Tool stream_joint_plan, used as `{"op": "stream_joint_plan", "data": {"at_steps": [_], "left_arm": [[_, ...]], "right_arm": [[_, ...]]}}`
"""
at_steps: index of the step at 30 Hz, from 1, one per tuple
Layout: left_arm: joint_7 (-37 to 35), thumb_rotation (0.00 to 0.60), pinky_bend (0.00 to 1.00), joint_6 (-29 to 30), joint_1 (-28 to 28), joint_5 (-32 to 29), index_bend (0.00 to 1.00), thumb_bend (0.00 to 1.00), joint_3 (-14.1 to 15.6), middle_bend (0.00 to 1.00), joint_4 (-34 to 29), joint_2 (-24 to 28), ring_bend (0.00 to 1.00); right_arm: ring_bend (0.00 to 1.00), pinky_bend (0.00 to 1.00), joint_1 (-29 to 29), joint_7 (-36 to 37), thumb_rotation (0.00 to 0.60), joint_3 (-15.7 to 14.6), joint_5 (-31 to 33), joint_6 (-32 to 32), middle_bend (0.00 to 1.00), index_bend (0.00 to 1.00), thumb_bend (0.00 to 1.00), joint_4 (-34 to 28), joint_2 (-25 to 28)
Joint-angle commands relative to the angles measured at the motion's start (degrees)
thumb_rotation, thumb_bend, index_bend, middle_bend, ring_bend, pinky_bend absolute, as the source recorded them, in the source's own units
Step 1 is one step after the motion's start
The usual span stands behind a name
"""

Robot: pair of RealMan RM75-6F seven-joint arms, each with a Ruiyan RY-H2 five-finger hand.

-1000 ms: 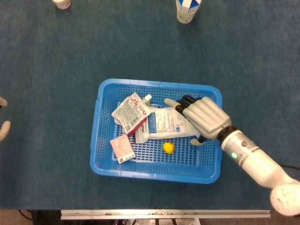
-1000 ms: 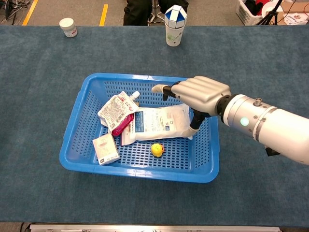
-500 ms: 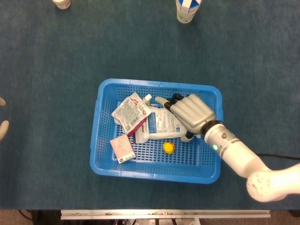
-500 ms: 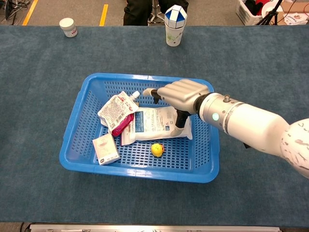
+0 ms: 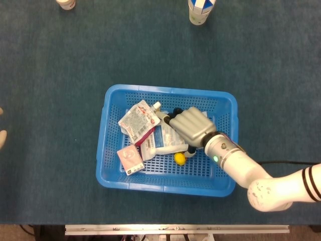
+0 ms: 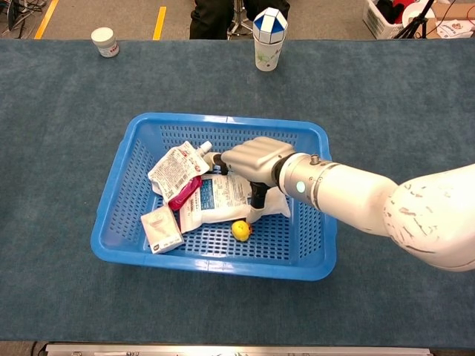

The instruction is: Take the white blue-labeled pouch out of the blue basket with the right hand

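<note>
The white blue-labeled pouch (image 6: 223, 194) lies flat inside the blue basket (image 6: 122, 199), near its middle. The right hand (image 6: 252, 157) sits on top of the pouch with its fingers (image 6: 220, 159) curled down over it, the thumb against the pouch's near edge. It looks like the hand is grasping the pouch, but the pictures do not show for sure if the hold is tight, because the hand hides most of it. A few things could go wrong. The pouch is soft and floppy, so it could slip out if the hand has only a bit of it. A red and white pouch (image 6: 176, 172) lies in the basket too, touching the white pouch on the side away from the hand, and part of it may lie on top. If the hand lifts, the red one could get dragged along or flipped. A small yellow ball (image 6: 240, 229) rests just beside the thumb, toward the near wall of the basket, and it could roll or get caught in the hold. A little pink packet (image 6: 161, 228) lies in the near corner and should be safe. The basket is light, so a hard pull could slide it on the tabletop (image 6: 67, 111). The left hand (image 5: 2, 135) only peeks in far from the basket, and its fingers cannot be read.
</note>
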Motion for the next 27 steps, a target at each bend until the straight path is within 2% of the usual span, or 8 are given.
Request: {"op": "stream_joint_plan", "data": {"at_steps": [1,12,16,24,27], "left_arm": [[0.0,0.600,0.31,0.0,0.0,-0.1,0.40,0.27,0.0,0.43,0.0,0.0,0.31],[-0.6,0.600,0.31,0.0,0.2,-0.4,0.40,0.27,-0.2,0.43,0.2,-0.2,0.31],[-1.1,0.600,0.31,-0.2,0.1,-0.4,0.40,0.27,-0.2,0.43,0.4,-0.2,0.31],[-1.9,0.600,0.31,-0.9,-0.1,-0.6,0.40,0.27,-0.3,0.43,0.7,0.1,0.31],[-2.3,0.600,0.31,-1.1,-0.3,-0.6,0.40,0.27,-0.3,0.43,0.9,0.1,0.31]], "right_arm": [[0.16,0.40,0.8,0.2,0.600,-0.5,-0.6,-0.1,0.23,0.05,0.00,0.5,-1.0],[0.16,0.40,2.0,-1.3,0.600,-3.3,-2.4,4.0,0.23,0.05,0.00,1.4,-2.8],[0.17,0.40,1.8,-1.5,0.600,-4.2,-3.7,5.4,0.24,0.05,0.05,2.0,-3.5],[0.18,0.40,1.5,-1.6,0.600,-4.9,-3.1,5.9,0.25,0.05,0.06,2.0,-3.9],[0.22,0.44,1.4,-1.9,0.600,-5.1,-3.4,6.5,0.27,0.07,0.13,1.9,-4.1]]}}
